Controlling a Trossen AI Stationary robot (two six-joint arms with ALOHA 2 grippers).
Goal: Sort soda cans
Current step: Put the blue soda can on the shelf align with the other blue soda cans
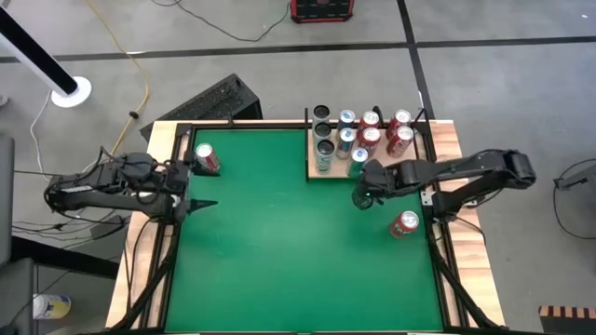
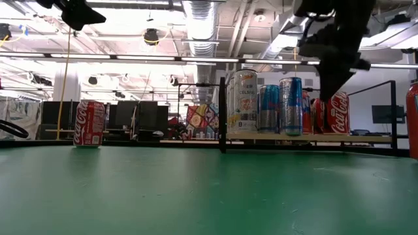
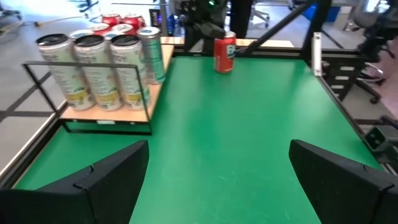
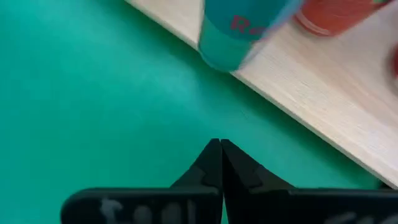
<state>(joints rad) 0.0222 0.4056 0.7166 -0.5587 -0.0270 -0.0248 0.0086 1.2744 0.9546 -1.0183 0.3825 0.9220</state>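
The right gripper point(image 4: 219, 163) hangs pinched shut, empty. Just ahead stands a teal can point(image 4: 239, 31) on the wooden tray point(image 4: 323, 93). A swing forward could topple it.

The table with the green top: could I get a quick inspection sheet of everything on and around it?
Surface: green mat, wooden border.
Job's things: soda cans grouped on the wooden tray; one red can at the far left corner; another red can near the right edge.
Clutter: nothing seen.
Grippers: left gripper open, empty, at the left edge; right gripper shut, empty, beside the tray.
Cables: yellow cable and dark cables on the floor.
Surroundings: black speckled box, red box, white stand base.
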